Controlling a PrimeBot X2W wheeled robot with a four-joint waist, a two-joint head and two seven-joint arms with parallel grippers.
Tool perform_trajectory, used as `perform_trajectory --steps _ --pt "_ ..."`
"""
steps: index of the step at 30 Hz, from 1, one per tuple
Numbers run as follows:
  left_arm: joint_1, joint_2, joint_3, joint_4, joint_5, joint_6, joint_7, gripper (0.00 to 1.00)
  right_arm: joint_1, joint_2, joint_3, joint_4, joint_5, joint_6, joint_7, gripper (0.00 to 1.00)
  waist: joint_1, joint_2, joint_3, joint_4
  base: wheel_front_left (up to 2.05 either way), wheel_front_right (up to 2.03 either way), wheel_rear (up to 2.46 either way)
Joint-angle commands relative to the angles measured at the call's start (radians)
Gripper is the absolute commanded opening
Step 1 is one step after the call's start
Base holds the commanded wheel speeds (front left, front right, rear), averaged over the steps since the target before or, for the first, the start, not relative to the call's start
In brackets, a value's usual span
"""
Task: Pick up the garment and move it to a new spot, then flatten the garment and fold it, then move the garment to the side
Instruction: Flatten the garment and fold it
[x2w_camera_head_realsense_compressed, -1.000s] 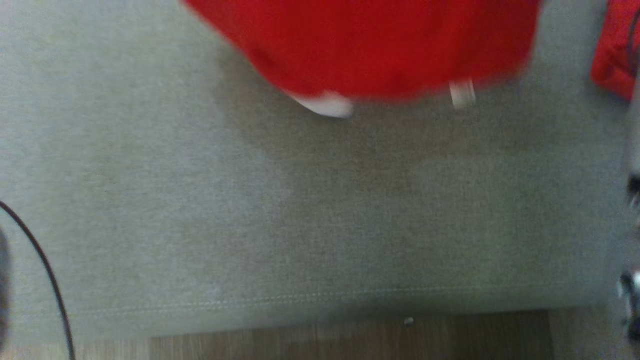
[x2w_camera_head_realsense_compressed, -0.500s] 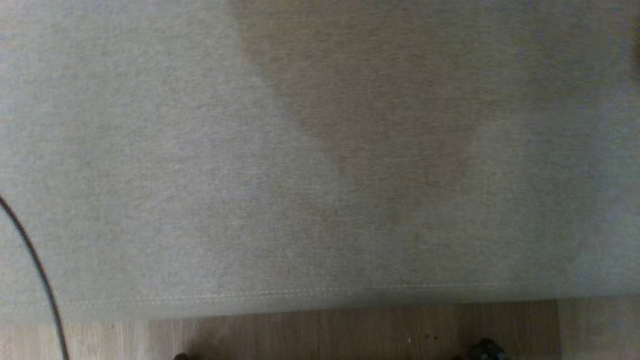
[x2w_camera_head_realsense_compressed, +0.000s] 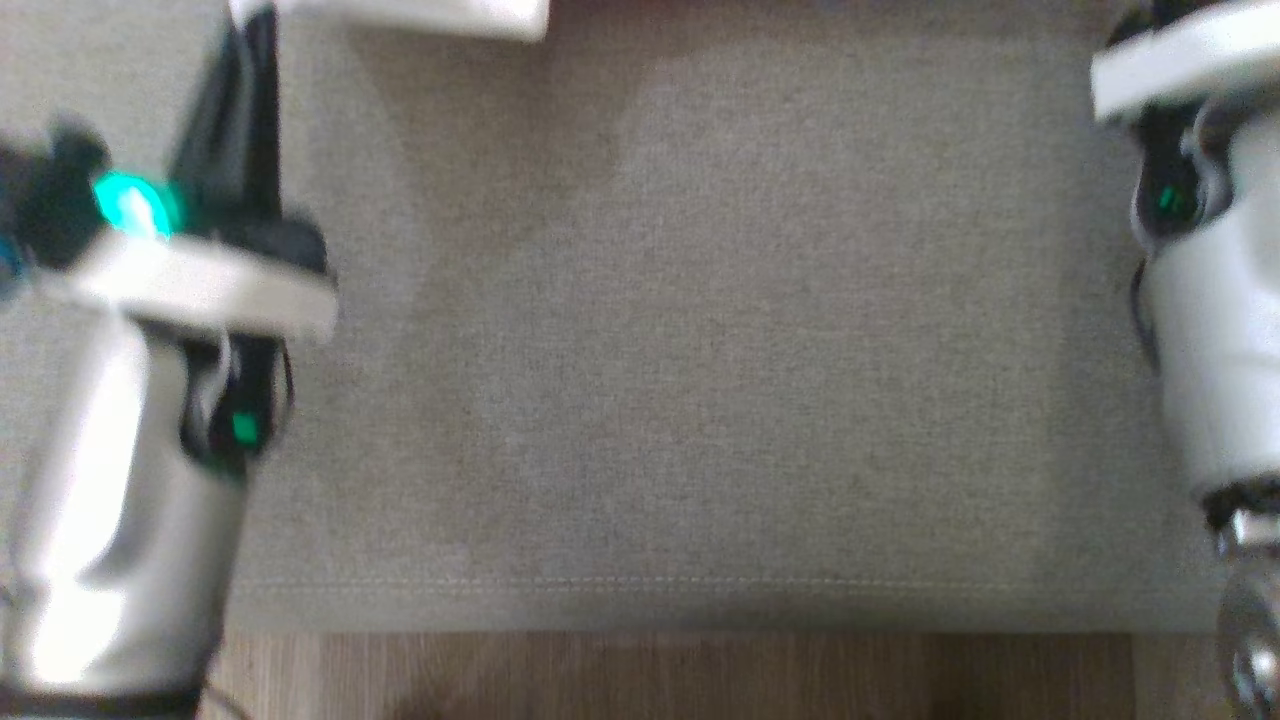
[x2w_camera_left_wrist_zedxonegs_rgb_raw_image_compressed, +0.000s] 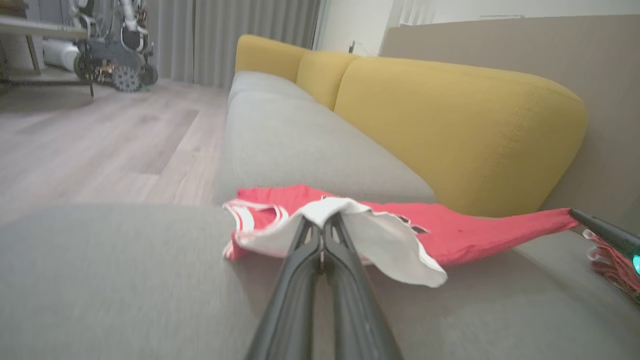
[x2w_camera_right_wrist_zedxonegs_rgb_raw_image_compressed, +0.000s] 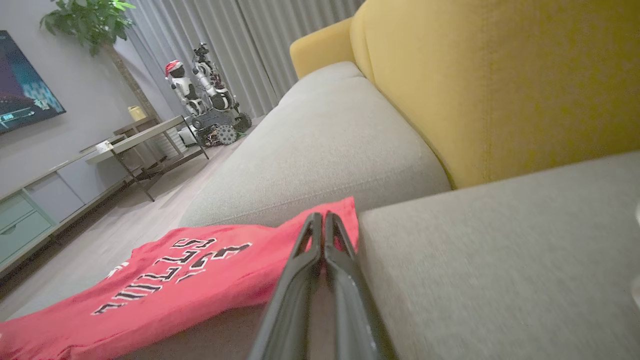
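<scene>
Forearms entered head view; left gripper, right gripper (both clamped) hold garment.

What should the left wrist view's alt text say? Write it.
The left gripper, shut, pinches the white-lined edge of a red garment over a grey sofa seat. The garment stretches across to the right gripper; yellow cushions stand behind.

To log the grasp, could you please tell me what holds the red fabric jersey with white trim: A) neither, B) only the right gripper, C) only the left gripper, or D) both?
D: the left gripper is shut on the white-lined edge of the red jersey, the right gripper on its corner.
</scene>
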Motion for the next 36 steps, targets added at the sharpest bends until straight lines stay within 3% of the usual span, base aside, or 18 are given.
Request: perform_trajectory --steps 1,11,16,22,30,33,36 --pt "0.076 0.035 0.048 -0.057 -0.031 -0.001 -0.002 0.00 0.060 0.008 0.014 -0.040 0.044 0.004 -0.014 0.00 0.0000 -0.0001 -0.051 -0.005 0.00 0.00 0.00" --pt "0.555 0.002 0.087 -0.245 -0.132 -0.001 -0.002 0.00 0.461 -0.009 -0.007 -0.210 0.169 0.004 -0.010 0.00 0.0000 -0.0001 -0.211 0.001 0.00 0.00 0.00" --pt "0.658 0.007 0.074 -0.307 -0.141 0.015 0.022 0.00 0.605 -0.013 -0.038 -0.319 0.180 0.004 0.029 0.00 0.0000 -0.0001 -0.234 0.006 0.00 0.00 0.00" --pt "0.762 0.016 0.055 -0.392 -0.163 0.043 0.081 0.00 0.795 0.000 -0.114 -0.536 0.160 0.004 0.137 0.00 0.0000 -0.0001 -0.249 -0.002 0.00 0.00 0.00" --pt "0.740 0.015 0.077 -0.480 -0.200 0.045 0.080 0.00 0.897 0.052 -0.220 -0.803 0.063 0.004 0.234 0.00 0.0000 -0.0001 -0.273 -0.008 0.00 0.00 0.00" --pt "0.630 0.034 0.092 -0.526 -0.219 0.033 0.097 0.00 0.842 0.031 -0.216 -0.894 0.025 0.004 0.272 0.00 0.0000 -0.0001 -0.285 -0.003 0.00 0.00 0.00" --pt "0.443 0.063 0.111 -0.541 -0.235 0.027 0.144 0.00 0.721 -0.031 -0.190 -0.959 0.002 0.004 0.350 0.00 0.0000 -0.0001 -0.303 -0.001 0.00 0.00 0.00"
